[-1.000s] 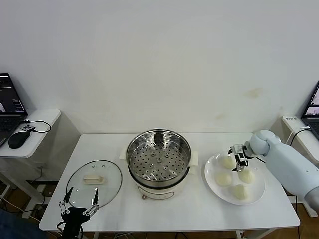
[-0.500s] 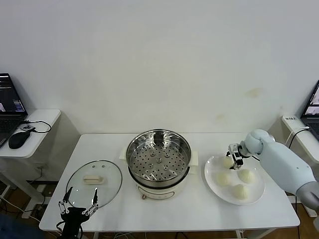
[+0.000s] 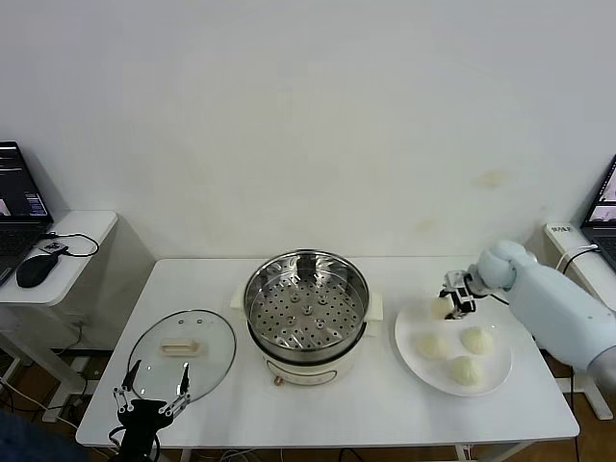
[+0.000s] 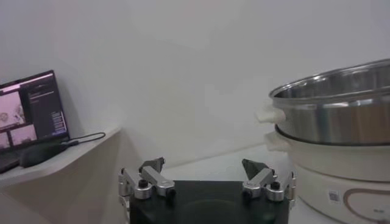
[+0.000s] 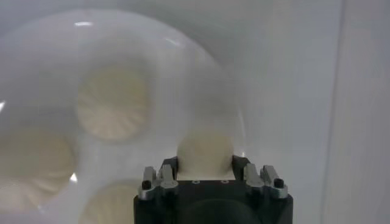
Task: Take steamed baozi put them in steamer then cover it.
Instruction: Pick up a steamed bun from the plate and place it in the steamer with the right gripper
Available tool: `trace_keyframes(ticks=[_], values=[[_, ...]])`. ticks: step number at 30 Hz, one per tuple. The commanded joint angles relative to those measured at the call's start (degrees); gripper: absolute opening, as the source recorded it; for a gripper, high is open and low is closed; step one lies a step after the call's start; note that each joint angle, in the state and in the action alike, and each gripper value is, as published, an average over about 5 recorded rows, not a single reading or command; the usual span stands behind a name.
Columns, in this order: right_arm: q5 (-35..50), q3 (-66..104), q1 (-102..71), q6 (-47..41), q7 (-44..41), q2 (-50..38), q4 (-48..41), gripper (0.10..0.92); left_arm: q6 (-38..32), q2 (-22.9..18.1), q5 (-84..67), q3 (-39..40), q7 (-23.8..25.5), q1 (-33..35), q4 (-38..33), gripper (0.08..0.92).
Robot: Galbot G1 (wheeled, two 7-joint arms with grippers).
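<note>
My right gripper is shut on one steamed baozi, lifted just above the far left part of the white plate; the wrist view shows the bun clamped between the jaws. Three more baozi lie on the plate. The steamer stands mid-table, uncovered, its perforated tray bare. The glass cover lies flat on the table to the left of it. My left gripper hangs open at the table's front left edge, near the cover, holding nothing.
A side table with a laptop, a mouse and a cable stands at the left. Another laptop shows at the right edge. In the left wrist view the steamer's side rises close by.
My right gripper closed on a baozi on the plate and raised it slightly. The left arm stayed still.
</note>
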Motion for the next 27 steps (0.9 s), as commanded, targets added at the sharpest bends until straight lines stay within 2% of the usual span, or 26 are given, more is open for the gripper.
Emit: trace_keyframes(ticks=[1,6,12,19,27], values=[[14.77,-12.93,18.32,-0.58,-0.24,-3.26,8.7,0.568,-0.25,0.3,-0.4,0.2,0.09,-0.29,-0.17,0.823],[20.83,-20.17,28.99,-0.63,0.53,3.26,8.49,0.569,-0.41,0.49,-0.87,-0.02,0.14,-0.28,-0.74,0.823],[24.58,-24.74,32.79,2.09,2.73,13.04,6.53,0.568,-0.49,0.67,-1.87,-0.56,0.29,-0.15,-0.64,0.823],[21.95,-27.6,31.4,9.19,4.28,25.42,2.42,0.569,-0.56,-0.06,-1.75,-0.55,0.38,-0.27,-0.74,0.823],[17.06,-31.45,27.5,18.36,6.43,33.19,-4.28,0.569,-1.17,-0.49,-1.28,-0.8,0.32,-0.08,-1.11,0.823]])
